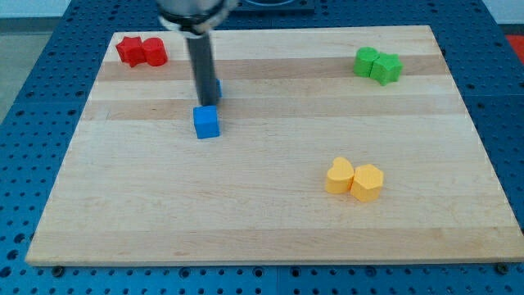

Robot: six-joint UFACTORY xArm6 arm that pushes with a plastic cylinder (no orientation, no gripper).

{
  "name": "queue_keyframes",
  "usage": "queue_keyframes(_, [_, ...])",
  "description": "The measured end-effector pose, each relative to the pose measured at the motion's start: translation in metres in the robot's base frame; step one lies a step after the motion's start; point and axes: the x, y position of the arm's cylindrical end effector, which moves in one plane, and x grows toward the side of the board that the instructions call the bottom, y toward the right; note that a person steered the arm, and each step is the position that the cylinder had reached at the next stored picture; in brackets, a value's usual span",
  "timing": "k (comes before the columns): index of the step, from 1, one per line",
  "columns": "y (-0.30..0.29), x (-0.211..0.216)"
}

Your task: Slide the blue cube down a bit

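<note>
Centrally placed, the wooden surface (pixel 270 221) lies on a blue perforated bench (pixel 33 147). The dark rod (pixel 201 70) descends from the view's top, and my tip (pixel 205 104) stands at the top edge of the blue cube (pixel 207 122), at its 12 o'clock; whether the two touch cannot be told. The arm carries no fingers, so nothing is spread, pressed together or pinching. The blue cube sits left of the surface's centre, toward 10 o'clock from the middle of the board. A second blue block (pixel 218 87) shows only as a sliver behind the rod, at 12 o'clock from the cube; its shape cannot be made out. Two red blocks (pixel 141 52) lie touching side by side in the far left corner, at 11 o'clock from the cube. Two green blocks (pixel 377 65) lie touching near the far right corner, at 2 o'clock from the cube. A yellow heart (pixel 340 175) and a second yellow block (pixel 368 182) lie touching at 4 o'clock from the cube, well apart from it.
</note>
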Motion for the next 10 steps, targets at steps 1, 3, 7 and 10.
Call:
queue_keyframes(1, [0.000, 0.000])
queue_keyframes(3, [-0.014, -0.043])
queue_keyframes(7, [-0.013, -0.087])
queue_keyframes(10, [0.056, -0.021])
